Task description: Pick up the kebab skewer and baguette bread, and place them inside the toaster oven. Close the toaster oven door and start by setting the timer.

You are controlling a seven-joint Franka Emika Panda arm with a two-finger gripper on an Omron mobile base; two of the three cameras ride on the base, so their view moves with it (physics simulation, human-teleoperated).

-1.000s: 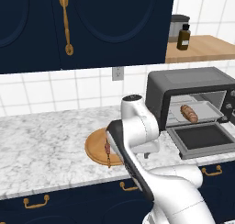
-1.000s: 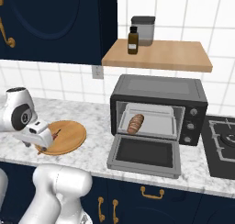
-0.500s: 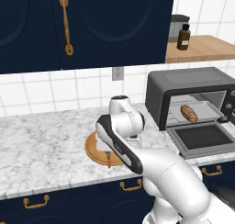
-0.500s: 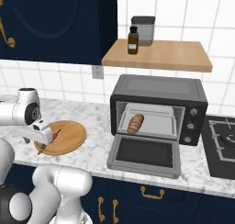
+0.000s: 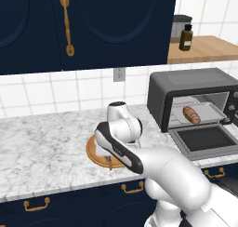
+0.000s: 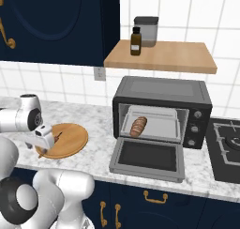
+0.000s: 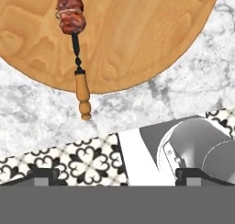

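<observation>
The skewer (image 7: 73, 30) runs off the top edge of the hand view, so only its lowest meat chunks and wooden handle show. In the left base view the arm covers much of the round board (image 5: 95, 151), and the skewer there is too small to make out. In the right base view the gripper (image 6: 43, 143) hides part of the skewer on the board (image 6: 70, 139). The oven (image 5: 186, 93) is cut by the right edge of the left base view, taking part of the lowered door (image 5: 204, 140). The stove (image 6: 227, 146) is cut off at the right edge.
</observation>
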